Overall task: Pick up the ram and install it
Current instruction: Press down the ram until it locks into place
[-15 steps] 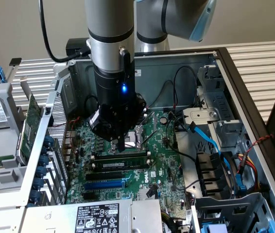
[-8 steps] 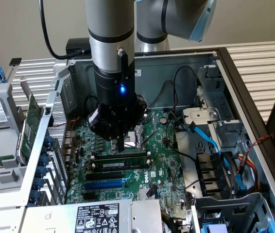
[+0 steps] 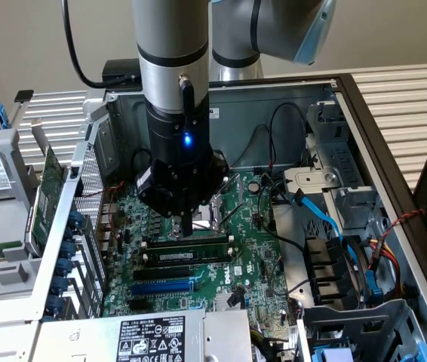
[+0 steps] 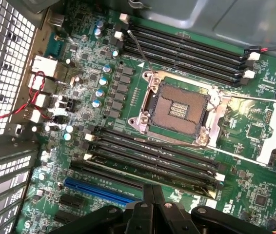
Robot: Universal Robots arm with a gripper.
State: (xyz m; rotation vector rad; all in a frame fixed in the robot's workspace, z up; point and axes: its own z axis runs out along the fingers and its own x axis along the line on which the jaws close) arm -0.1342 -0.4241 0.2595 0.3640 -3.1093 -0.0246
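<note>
My gripper (image 3: 187,228) hangs fingers-down over the motherboard (image 3: 255,249) inside the open computer case, and it is shut with nothing visible between its fingers. Its tips hover above the top edge of the ram (image 3: 187,255), a long thin stick with a white label that stands upright in one of the black slots just below the CPU socket (image 3: 217,211). From the wrist camera, the shut gripper (image 4: 152,189) points down at the bank of long slots, where the ram (image 4: 123,165) shows edge-on as a lighter strip beside the CPU socket (image 4: 179,107).
A blue slot (image 3: 164,286) and a further black slot lie next to the ram. A green expansion card (image 3: 44,200) stands outside the case at the exterior view's left. Cables and drive bays (image 3: 334,226) crowd the right. The power supply (image 3: 153,335) is in front.
</note>
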